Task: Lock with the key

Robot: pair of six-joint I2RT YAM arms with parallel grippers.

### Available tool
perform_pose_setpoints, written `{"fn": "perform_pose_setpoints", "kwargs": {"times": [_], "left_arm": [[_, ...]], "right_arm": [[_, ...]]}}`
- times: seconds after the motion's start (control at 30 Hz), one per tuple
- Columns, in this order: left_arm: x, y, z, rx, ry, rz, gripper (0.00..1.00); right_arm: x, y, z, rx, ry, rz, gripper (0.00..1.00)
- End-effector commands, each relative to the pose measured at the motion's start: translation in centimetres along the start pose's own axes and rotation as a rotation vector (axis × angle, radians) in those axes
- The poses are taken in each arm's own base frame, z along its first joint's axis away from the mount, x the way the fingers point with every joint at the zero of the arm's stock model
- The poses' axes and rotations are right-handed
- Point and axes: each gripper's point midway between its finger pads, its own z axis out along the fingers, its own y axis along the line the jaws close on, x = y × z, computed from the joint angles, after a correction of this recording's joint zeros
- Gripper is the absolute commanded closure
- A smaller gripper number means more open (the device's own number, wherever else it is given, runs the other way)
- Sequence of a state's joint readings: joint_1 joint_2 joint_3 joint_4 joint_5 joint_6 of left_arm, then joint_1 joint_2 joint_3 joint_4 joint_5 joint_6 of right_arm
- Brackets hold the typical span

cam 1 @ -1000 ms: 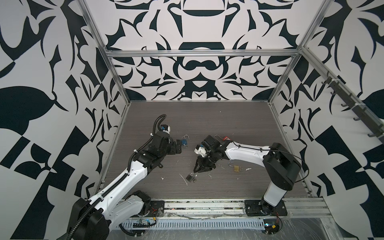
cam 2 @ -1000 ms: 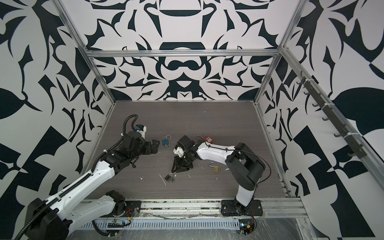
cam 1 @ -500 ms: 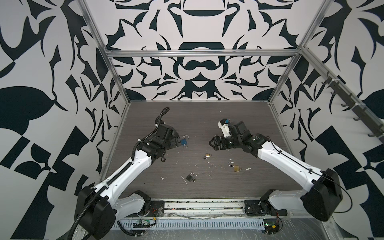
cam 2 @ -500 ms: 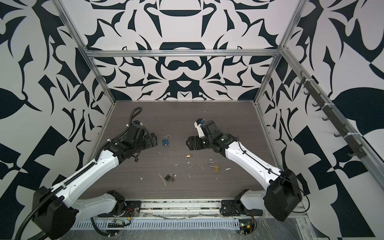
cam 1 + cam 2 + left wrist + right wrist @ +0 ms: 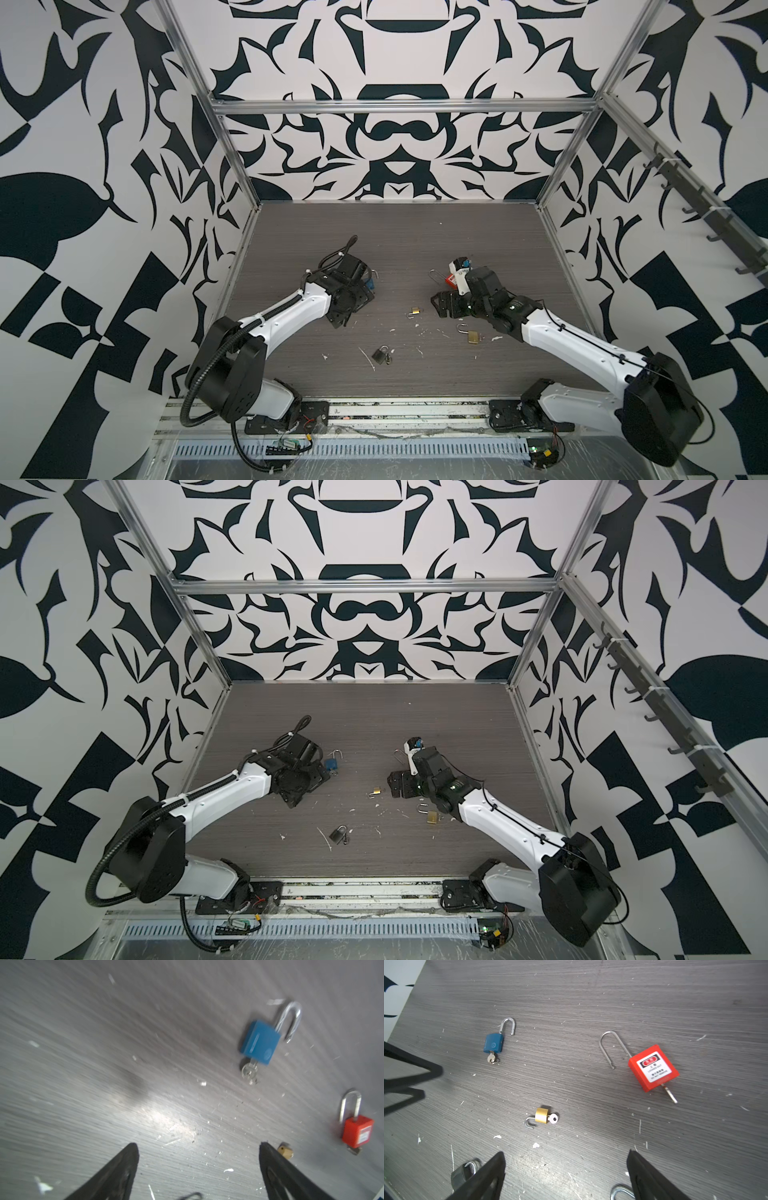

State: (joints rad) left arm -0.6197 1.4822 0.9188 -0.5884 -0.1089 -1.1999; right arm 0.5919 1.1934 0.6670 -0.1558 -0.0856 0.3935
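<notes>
Hanging wide open and empty, the right end effector [image 5: 565,1152] faces the small brass lock [image 5: 542,1115], key [image 5: 553,1119] inserted, lying crosswise just ahead on the surface [image 5: 591,1001]. The left end effector [image 5: 198,1147], likewise open and empty, sits by the blue lock [image 5: 259,1042].

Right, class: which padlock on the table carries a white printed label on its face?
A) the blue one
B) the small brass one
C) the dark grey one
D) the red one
D: in the right wrist view only the red padlock has a white label on its face.
</notes>
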Motion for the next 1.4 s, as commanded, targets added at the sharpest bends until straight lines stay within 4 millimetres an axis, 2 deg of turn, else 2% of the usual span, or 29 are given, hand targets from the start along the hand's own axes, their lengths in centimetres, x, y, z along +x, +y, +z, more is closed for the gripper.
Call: {"fn": "perform_pose_setpoints", "kwargs": {"times": [0.0,0.13,0.3,0.4,0.43,0.6,0.8,1.0,1.37], "left_arm": [[1.1,-1.8,0.1,-0.003,0.038,-0.026,0.09],[0.8,-3.2,1.1,-0.041,0.057,0.081,0.11],[-1.4,-4.2,1.8,-0.179,0.021,0.299,0.14],[-2.5,-4.4,2.6,-0.216,0.002,0.341,0.14],[-2.6,-4.2,2.8,-0.219,0.007,0.346,0.18],[-3.8,-4.1,4.1,-0.218,-0.007,0.353,0.24],[-4.8,-3.9,5.6,-0.232,-0.013,0.371,0.32],[-5.1,-4.5,7.1,-0.238,-0.001,0.409,0.38],[-5.6,-4.7,8.4,-0.26,-0.002,0.426,0.39]], "right_arm": [[-0.4,1.7,0.7,-0.105,-0.038,-0.058,0.07],[0.6,2.6,1.7,-0.193,-0.046,-0.083,0.1],[1.1,4.4,2.5,-0.276,-0.064,-0.103,0.12],[2.2,6.2,3.0,-0.308,-0.061,-0.21,0.12],[2.5,6.8,3.2,-0.306,-0.062,-0.259,0.12],[3.8,9.1,3.4,-0.298,-0.087,-0.452,0.11],[3.8,10.0,3.6,-0.305,-0.093,-0.458,0.11],[3.5,10.4,3.7,-0.305,-0.092,-0.466,0.12],[3.0,10.1,3.7,-0.275,-0.104,-0.47,0.12]]}}
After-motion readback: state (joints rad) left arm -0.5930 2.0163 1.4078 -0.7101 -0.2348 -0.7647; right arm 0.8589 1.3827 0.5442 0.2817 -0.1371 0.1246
